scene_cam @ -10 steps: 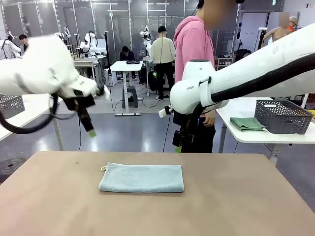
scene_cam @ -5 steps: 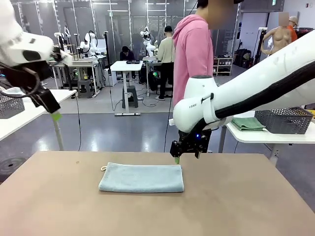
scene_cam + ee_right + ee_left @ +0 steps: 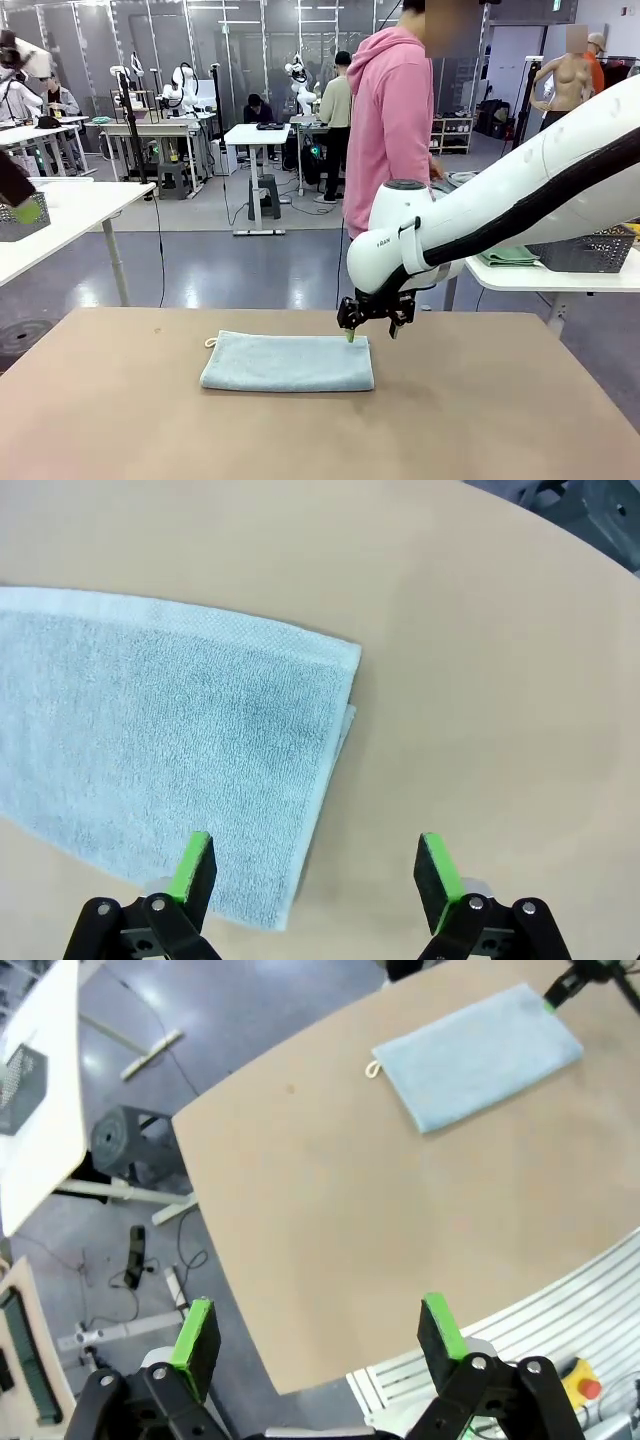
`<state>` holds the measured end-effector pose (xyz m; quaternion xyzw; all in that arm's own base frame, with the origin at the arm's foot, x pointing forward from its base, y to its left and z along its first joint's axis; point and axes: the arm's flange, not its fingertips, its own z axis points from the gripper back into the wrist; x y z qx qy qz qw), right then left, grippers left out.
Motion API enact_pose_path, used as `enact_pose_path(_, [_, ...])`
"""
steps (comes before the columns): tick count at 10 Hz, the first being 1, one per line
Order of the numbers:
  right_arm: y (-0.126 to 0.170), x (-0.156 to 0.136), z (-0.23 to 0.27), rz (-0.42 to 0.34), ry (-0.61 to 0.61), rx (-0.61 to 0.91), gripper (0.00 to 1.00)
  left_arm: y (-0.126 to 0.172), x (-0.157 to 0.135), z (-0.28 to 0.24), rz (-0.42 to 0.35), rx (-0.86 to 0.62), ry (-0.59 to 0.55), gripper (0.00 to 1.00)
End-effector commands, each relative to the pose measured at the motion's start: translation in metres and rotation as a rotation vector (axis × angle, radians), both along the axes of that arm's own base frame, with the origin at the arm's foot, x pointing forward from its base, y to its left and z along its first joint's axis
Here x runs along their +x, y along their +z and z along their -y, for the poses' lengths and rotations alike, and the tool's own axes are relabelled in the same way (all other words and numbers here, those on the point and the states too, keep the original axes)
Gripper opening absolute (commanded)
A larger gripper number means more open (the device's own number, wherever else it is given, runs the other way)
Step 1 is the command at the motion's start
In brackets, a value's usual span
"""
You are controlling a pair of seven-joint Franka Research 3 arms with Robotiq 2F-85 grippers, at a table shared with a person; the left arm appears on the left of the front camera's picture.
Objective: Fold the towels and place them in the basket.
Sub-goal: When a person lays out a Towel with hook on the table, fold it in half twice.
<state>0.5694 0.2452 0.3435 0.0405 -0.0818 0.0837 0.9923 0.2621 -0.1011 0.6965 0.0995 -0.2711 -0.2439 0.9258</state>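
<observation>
Left gripper (image 3: 320,1332) hangs high off the left side of the table (image 3: 480,420), fingers spread wide, holding nothing. 1 grey-blue towel (image 3: 288,362) lies folded flat at mid-table, its white loop (image 3: 211,342) at the left end. Right gripper (image 3: 370,333) is low over the towel's far right corner, fingers spread, 1 over the cloth and 1 over bare table, gripping nothing. Basket (image 3: 590,255) sits on a side table (image 3: 500,276) at far right, beside a green towel (image 3: 505,254).

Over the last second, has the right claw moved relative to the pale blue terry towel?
Yes: the right claw dropped to the far right corner of the pale blue terry towel.
</observation>
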Motion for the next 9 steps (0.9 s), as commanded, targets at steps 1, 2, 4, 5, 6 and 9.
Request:
enact_pose_path(1, [0.0, 0.002, -0.005, 0.026, 0.025, 0.022, 1.0, 0.01, -0.004, 0.0, 0.016, 0.029, 0.055, 1.0])
enact_pose_path(2, [0.0, 0.0, 0.0, 0.0, 0.0, 0.0, 1.0, 0.0, 0.0, 0.0, 0.0, 0.0, 0.0, 1.0])
enact_pose_path(4, [0.0, 0.0, 0.0, 0.0, 0.0, 0.0, 1.0, 0.0, 0.0, 0.0, 0.0, 0.0, 0.0, 1.0])
enact_pose_path(5, [0.0, 0.0, 0.0, 0.0, 0.0, 0.0, 1.0, 0.0, 0.0, 0.0, 0.0, 0.0, 0.0, 1.0])
enact_pose_path(6, [-0.001, 0.0, -0.001, 0.002, 0.005, 0.0, 1.0, 0.0, 0.0, 0.0, 0.0, 0.0, 0.0, 1.0])
enact_pose_path(9, [-0.023, 0.015, -0.001, -0.036, -0.081, -0.001, 1.0, 0.0, 0.0, 0.0, 0.0, 0.0, 0.0, 1.0])
